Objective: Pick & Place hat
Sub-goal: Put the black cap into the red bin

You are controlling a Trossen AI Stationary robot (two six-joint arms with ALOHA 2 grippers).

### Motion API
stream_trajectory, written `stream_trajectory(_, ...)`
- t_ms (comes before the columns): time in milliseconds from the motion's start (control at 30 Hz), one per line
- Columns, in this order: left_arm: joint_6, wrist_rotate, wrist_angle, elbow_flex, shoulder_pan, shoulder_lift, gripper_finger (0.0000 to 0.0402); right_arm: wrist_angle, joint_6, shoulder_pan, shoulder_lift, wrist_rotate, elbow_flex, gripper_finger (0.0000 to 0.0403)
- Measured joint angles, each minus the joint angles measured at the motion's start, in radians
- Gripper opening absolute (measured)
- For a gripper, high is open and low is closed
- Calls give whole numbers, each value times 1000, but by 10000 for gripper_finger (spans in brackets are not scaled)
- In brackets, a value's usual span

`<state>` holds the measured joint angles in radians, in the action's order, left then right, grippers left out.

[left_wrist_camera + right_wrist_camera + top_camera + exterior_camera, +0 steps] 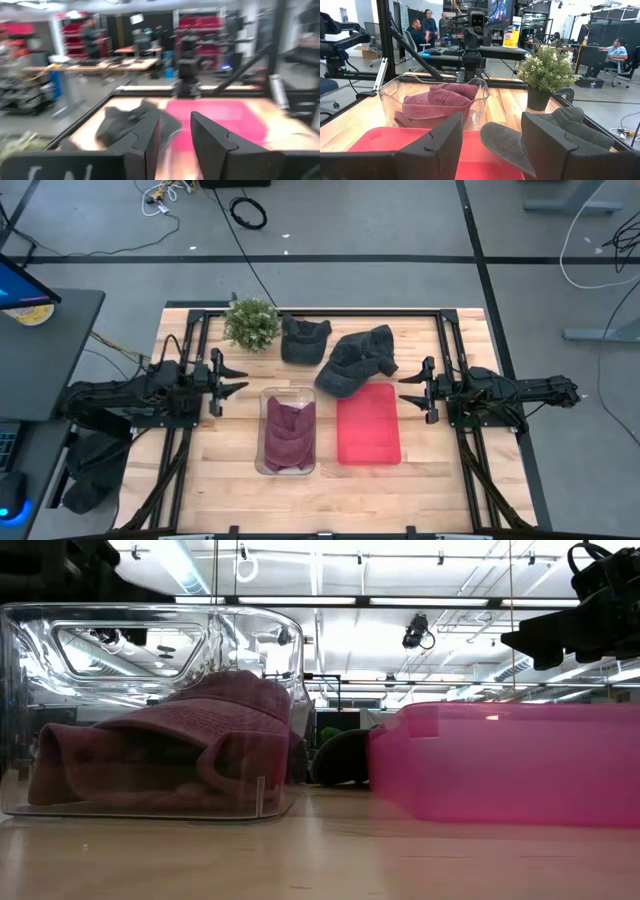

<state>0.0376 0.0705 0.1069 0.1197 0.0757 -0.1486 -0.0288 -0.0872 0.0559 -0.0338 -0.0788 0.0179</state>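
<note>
While both arms waited at the table's sides, a crumpled maroon cloth hat (289,432) lay inside the clear plastic bin (267,465), left of the flat red tray (368,425). The left gripper (232,377) and right gripper (409,390) each had their fingers spread.

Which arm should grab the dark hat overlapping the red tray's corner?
Probably the right: its tool hovers open just beside that dark hat; the left tool, also open, sits across the clear bin.

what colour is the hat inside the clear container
The hat in the clear container is maroon, clearest in the high view.
</note>
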Motion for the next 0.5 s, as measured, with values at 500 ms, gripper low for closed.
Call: stream_trajectory(500, 12, -18, 139, -99, 0, -1, 115, 0, 0, 0, 0, 0, 0, 205)
